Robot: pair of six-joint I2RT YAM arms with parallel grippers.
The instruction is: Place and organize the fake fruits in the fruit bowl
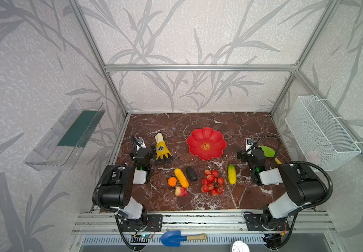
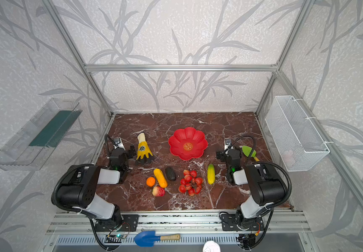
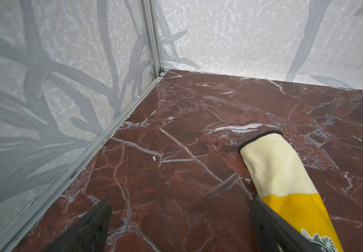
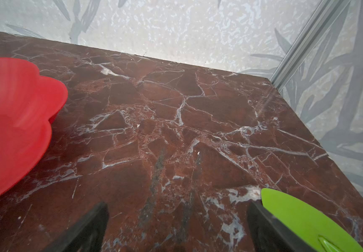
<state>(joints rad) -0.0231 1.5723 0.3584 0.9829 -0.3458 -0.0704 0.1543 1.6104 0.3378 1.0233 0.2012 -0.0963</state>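
Right wrist view: fruit bowl (image 4: 23, 109) lies apart, beside the wide-open, empty right claw (image 4: 178, 206).

Red fruit bowl (image 4: 12, 131) running off edge of right wrist view. Right of bowl, green tool (image 1: 267, 150) hiding its handle behind right arm (image 1: 270, 176). Left of bowl, glove (image 3: 285, 174) running off left wrist view.
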